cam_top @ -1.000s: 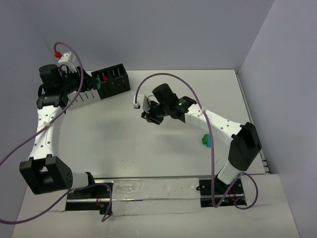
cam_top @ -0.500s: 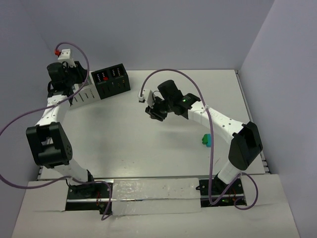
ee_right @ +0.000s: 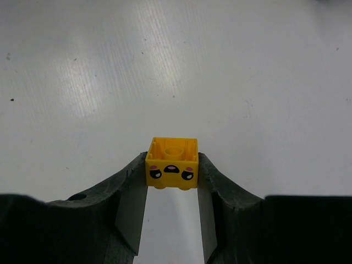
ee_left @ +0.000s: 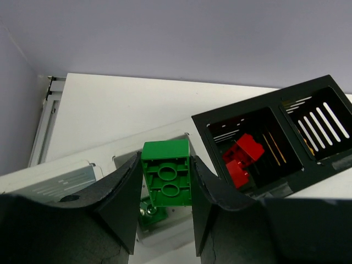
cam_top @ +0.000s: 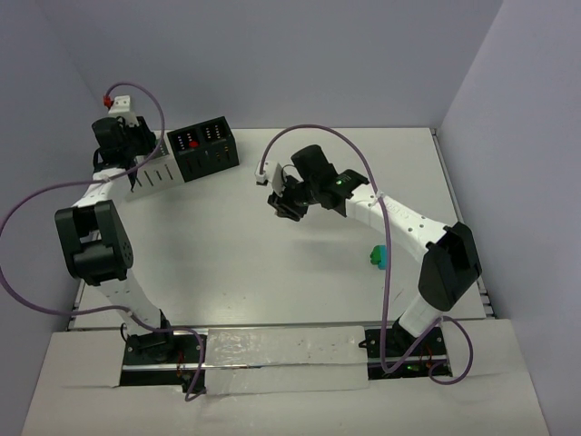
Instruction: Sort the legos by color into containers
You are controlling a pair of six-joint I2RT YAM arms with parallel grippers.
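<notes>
My left gripper (cam_top: 121, 138) (ee_left: 166, 165) is shut on a green lego brick (ee_left: 166, 179), underside facing the camera, above the white container (cam_top: 154, 174) (ee_left: 66, 177). Another green brick (ee_left: 149, 213) lies in a recess below it. The black container (cam_top: 204, 150) (ee_left: 279, 105) to the right holds two red bricks (ee_left: 242, 157). At mid-table my right gripper (cam_top: 283, 207) (ee_right: 171, 159) is shut on a yellow brick (ee_right: 171, 165) with a printed face, held above the bare tabletop. A teal-and-green lego (cam_top: 377, 256) lies on the table beside the right arm.
Grey walls rise close behind and left of the containers. The table's right edge (cam_top: 454, 209) runs along the right wall. A purple cable (cam_top: 309, 138) loops over the right arm, another over the left wrist.
The left arm has folded in, its elbow swinging up and back, with the wrist moving well down and across to over the white container. The right gripper has drifted a little up and right with the yellow brick.
</notes>
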